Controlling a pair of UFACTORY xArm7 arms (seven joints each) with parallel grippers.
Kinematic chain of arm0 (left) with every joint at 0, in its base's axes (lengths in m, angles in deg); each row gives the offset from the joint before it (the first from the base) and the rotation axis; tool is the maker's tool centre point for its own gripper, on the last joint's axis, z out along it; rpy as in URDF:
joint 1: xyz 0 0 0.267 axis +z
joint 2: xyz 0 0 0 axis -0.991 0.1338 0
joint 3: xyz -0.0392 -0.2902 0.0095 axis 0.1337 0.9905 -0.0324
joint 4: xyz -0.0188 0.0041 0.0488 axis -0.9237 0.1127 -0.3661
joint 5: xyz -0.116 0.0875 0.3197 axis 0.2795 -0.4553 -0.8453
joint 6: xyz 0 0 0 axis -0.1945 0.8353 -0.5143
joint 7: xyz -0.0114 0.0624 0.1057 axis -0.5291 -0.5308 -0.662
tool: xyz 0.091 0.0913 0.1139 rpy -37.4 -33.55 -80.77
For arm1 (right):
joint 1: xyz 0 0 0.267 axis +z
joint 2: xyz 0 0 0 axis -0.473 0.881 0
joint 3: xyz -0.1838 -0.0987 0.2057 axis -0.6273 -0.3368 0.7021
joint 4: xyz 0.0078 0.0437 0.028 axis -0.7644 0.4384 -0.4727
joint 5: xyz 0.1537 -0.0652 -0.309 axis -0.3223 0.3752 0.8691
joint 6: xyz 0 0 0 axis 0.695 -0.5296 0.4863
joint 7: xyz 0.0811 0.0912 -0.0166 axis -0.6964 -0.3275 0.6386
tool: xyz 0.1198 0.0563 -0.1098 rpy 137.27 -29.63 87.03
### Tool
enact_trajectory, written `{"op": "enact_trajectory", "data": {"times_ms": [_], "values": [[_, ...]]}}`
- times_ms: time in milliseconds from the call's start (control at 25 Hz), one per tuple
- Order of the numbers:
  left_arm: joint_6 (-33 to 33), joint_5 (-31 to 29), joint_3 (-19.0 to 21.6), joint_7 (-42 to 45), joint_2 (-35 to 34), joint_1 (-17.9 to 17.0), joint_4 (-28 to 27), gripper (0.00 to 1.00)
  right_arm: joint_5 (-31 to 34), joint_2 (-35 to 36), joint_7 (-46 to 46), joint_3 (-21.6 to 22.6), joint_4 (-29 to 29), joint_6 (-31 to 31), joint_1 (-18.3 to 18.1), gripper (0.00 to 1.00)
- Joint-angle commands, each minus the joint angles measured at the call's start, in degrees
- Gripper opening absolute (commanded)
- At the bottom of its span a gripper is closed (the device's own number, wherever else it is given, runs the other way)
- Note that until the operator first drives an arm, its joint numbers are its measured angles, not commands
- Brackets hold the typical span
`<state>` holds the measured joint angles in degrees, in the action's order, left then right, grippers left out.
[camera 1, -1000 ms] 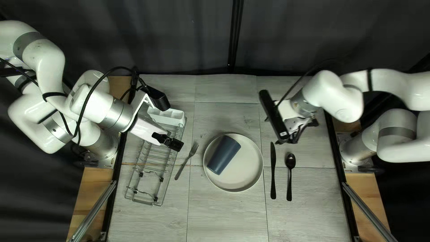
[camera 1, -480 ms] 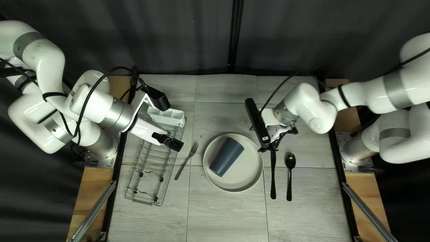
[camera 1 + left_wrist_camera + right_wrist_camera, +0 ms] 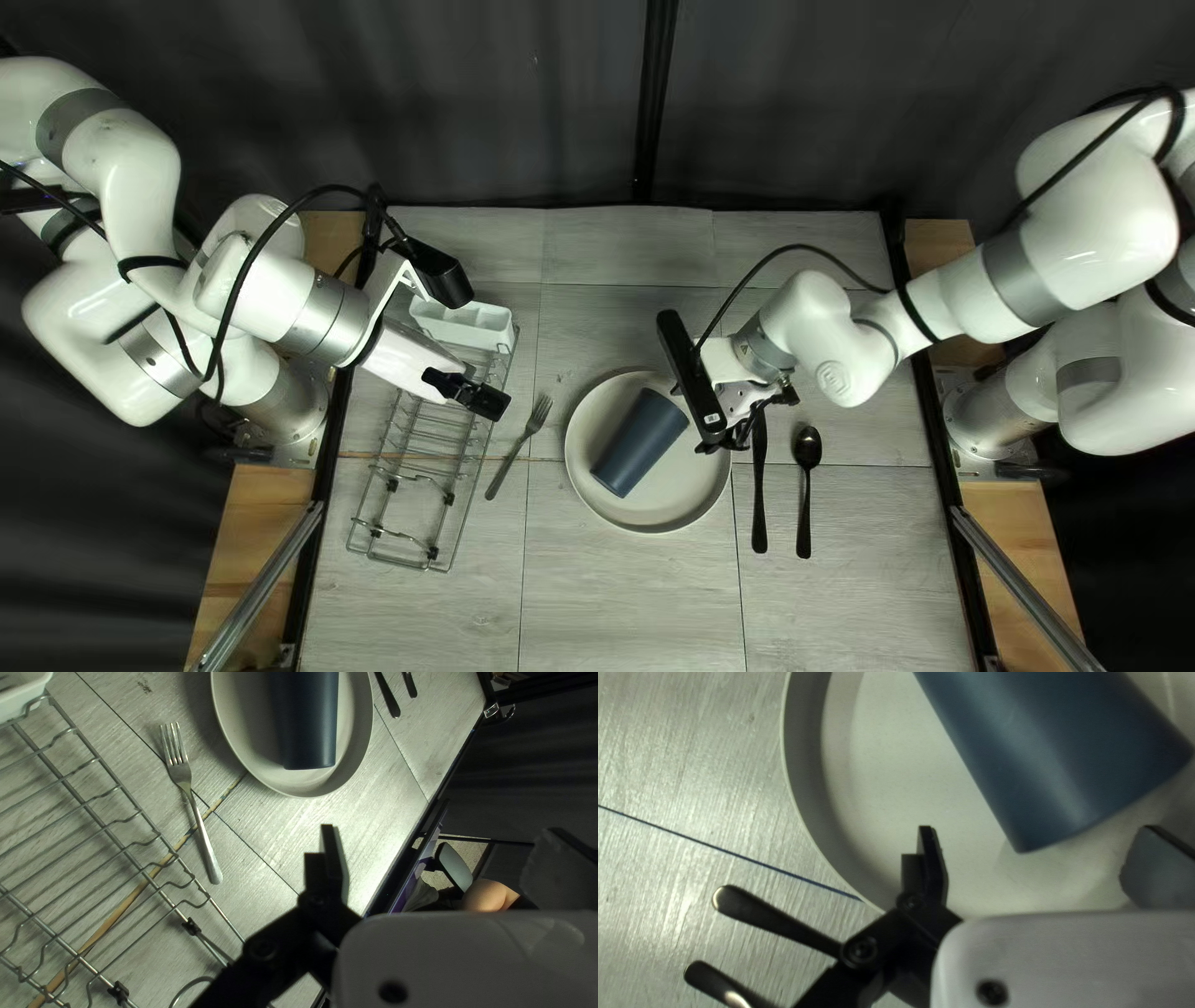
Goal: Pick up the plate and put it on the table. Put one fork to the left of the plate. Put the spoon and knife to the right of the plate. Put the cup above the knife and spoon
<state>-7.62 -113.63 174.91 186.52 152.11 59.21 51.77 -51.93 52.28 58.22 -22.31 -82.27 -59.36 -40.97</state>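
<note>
Main risk lies with the cup (image 3: 641,442), which lies on its side in the plate (image 3: 660,508), its axis running about 1 to 7 o'clock in the top left view. The right gripper (image 3: 1038,832) is over the plate's 3 o'clock side, fingers apart, holding nothing. Being round and lying on a smooth floor, the cup could roll if one finger touches first; a low fingertip could strike the rim and drag the plate out of its setting. The knife (image 3: 759,485), at 3 o'clock of the plate, sits close to that gripper and could be knocked; the spoon (image 3: 808,448), further out on that side, appears less exposed. The cup's place, judged at 2 o'clock of the plate beyond both utensils, calls for turning it upright; release at a tilt could topple it. The left gripper (image 3: 441,832) is also spread and unladen, near the rack (image 3: 117,785), and poses little hazard. Materials: cup matt slate-blue, slightly tapered, likely plastic; plate pale, round, matt, with a raised wall; fork (image 3: 202,830), at 9 o'clock of the plate, bright metal with four tines; knife and spoon dark and glossy, slim-handled; rack of bent metal wire with a smooth white caddy (image 3: 463,326); worktop (image 3: 623,597) grey, wood-grained, with dark seams.
</note>
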Motion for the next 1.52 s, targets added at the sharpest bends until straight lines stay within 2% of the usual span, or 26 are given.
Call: {"op": "enact_trajectory", "data": {"times_ms": [40,280,320,360,520,600,680,840,920,960,1040,1080,1200,1240,1280,1400,1520], "values": [[0.0,0.0,0.0,0.0,0.0,0.0,0.0,1.0,-4.5,3.0,4.2,1.9,-1.7,1.1,-0.3,1.0],[0.0,0.0,0.0,0.0,0.0,0.0,0.0,1.0,-8.7,4.1,7.3,3.8,-2.8,1.6,-0.2,1.0],[0.0,0.0,0.0,0.0,0.0,0.0,0.0,1.0,-9.2,4.0,7.7,4.0,-2.8,1.6,-0.2,0.71],[0.0,0.0,0.0,0.0,0.0,0.0,0.0,1.0,-12.0,3.9,10.0,4.9,-2.9,1.7,-0.6,0.0],[0.0,0.0,0.0,0.0,0.0,0.0,0.0,1.0,-22.0,3.2,18.9,6.9,-2.9,1.7,-1.7,0.0],[0.0,0.0,0.0,0.0,0.0,0.0,0.0,1.0,-30.8,1.2,26.2,7.4,-2.2,0.6,-2.0,0.0],[0.0,0.0,0.0,0.0,0.0,0.0,0.0,1.0,-34.8,-1.6,28.5,7.6,-1.0,-0.1,-1.6,0.0],[0.0,0.0,0.0,0.0,0.0,0.0,0.0,1.0,-33.7,-8.2,24.7,8.3,2.3,-1.0,-0.8,0.0],[0.0,0.0,0.0,0.0,0.0,0.0,0.0,1.0,-25.1,-13.5,15.2,8.7,5.1,-2.0,-0.5,0.0],[0.0,0.0,0.0,0.0,0.0,0.0,0.0,1.0,-16.6,-17.4,7.1,9.4,7.0,-3.4,-1.4,0.0],[0.0,0.0,0.0,0.0,0.0,0.0,0.0,1.0,-5.9,-22.9,-2.1,11.2,9.1,-7.1,-4.6,0.0],[0.0,0.0,0.0,0.0,0.0,0.0,0.0,1.0,1.0,-26.9,-7.3,12.9,9.9,-11.1,-8.0,0.0],[0.0,0.0,0.0,0.0,0.0,0.0,0.0,1.0,14.8,-34.0,-14.6,15.5,9.2,-22.0,-15.5,0.0],[0.0,0.0,0.0,0.0,0.0,0.0,0.0,1.0,17.3,-34.4,-15.7,15.8,8.6,-23.6,-16.5,0.0],[0.0,0.0,0.0,0.0,0.0,0.0,0.0,1.0,22.7,-36.4,-17.5,15.7,7.5,-29.3,-19.3,0.0],[0.0,0.0,0.0,0.0,0.0,0.0,0.0,1.0,31.8,-38.4,-20.7,15.7,4.5,-39.2,-23.9,0.0],[0.0,0.0,0.0,0.0,0.0,0.0,0.0,1.0,38.4,-37.9,-23.7,16.7,1.8,-45.8,-27.3,0.0]]}}
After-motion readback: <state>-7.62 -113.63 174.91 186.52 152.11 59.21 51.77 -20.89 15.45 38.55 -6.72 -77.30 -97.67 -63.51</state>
